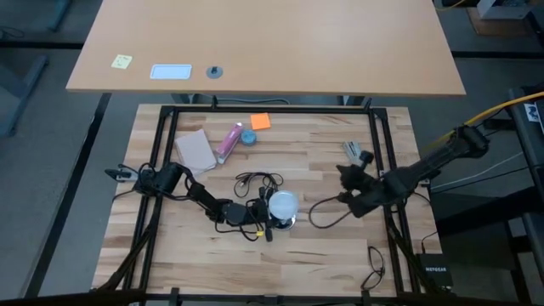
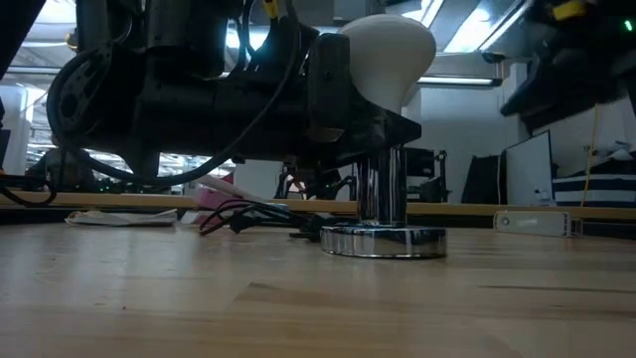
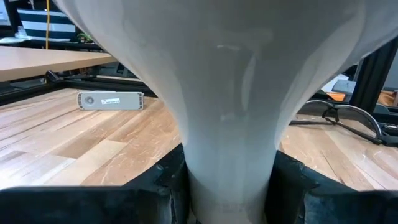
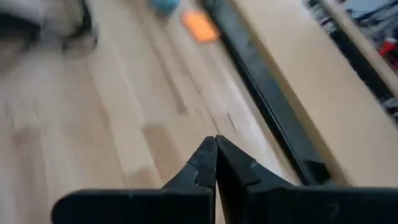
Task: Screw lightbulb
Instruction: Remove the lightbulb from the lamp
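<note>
The lightbulb (image 1: 283, 204) is frosted white and stands upright on the chrome stem (image 2: 383, 189) of a round silver lamp base (image 2: 383, 240) near the table's middle. In the left wrist view its neck (image 3: 227, 143) fills the picture. My left gripper (image 1: 268, 212) reaches in level from the table's left and is shut on that neck. My right gripper (image 4: 216, 149) is shut with nothing in it. It hangs above the table right of the lamp (image 1: 344, 175), clear of the bulb. My left gripper pinches the bulb's narrow neck (image 3: 227, 186), just below the globe, between its two fingers (image 3: 155, 190), one on each side. The fingers come in level from the table's left. The bulb stands upright on the lamp's stem (image 2: 383, 189), and the base rests flat on the table.
Behind the lamp lie a tangled black cord (image 1: 259, 180), a pink tube (image 1: 229, 143), a small blue round object (image 1: 248, 136), an orange note (image 1: 259, 121) and a tan pad (image 1: 195, 150). A small grey part (image 1: 355, 153) lies at the right, and a black frame (image 1: 272, 109) borders the table.
</note>
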{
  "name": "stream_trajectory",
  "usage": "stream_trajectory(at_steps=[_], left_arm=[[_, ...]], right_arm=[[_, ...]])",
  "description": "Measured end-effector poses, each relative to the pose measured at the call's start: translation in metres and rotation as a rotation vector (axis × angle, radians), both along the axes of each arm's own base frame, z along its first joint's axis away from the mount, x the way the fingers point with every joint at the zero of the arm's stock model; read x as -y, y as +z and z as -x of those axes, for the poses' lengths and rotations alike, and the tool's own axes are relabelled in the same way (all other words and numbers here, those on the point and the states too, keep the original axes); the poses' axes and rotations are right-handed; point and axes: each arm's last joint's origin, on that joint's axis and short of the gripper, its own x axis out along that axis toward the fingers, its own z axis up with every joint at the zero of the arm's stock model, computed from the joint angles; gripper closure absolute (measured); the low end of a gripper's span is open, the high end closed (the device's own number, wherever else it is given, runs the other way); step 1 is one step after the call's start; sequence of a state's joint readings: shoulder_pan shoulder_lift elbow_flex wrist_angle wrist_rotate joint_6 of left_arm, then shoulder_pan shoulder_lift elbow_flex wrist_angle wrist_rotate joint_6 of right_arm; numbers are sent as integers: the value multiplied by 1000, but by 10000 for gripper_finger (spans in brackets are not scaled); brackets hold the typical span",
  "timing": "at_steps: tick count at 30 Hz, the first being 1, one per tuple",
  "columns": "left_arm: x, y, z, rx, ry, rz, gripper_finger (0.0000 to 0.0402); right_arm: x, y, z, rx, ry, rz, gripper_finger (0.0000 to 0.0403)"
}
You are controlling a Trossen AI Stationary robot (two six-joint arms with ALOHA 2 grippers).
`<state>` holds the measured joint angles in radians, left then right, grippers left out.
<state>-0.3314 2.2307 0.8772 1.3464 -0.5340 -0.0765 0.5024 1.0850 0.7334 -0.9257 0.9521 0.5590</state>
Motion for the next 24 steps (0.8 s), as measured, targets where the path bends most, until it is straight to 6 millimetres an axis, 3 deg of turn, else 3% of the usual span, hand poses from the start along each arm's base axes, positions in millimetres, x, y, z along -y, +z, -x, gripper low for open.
stream_trajectory(at_steps=[3, 7, 11, 14, 24], left_arm=[[0, 0, 0, 0, 12, 2, 263], [0, 0, 0, 3, 17, 3, 263], [0, 0, 0, 4, 19, 4, 263], [0, 0, 0, 4, 19, 7, 262], [-5, 0, -1, 6, 31, 9, 262]], right_arm=[[-2, -35, 11, 251, -41, -81, 398], [-7, -92, 9, 581, 20, -373, 398], [-4, -115, 10, 717, 51, -434, 398], [-6, -124, -2, 659, 39, -417, 398], [-28, -143, -83, 444, 164, -430, 398]])
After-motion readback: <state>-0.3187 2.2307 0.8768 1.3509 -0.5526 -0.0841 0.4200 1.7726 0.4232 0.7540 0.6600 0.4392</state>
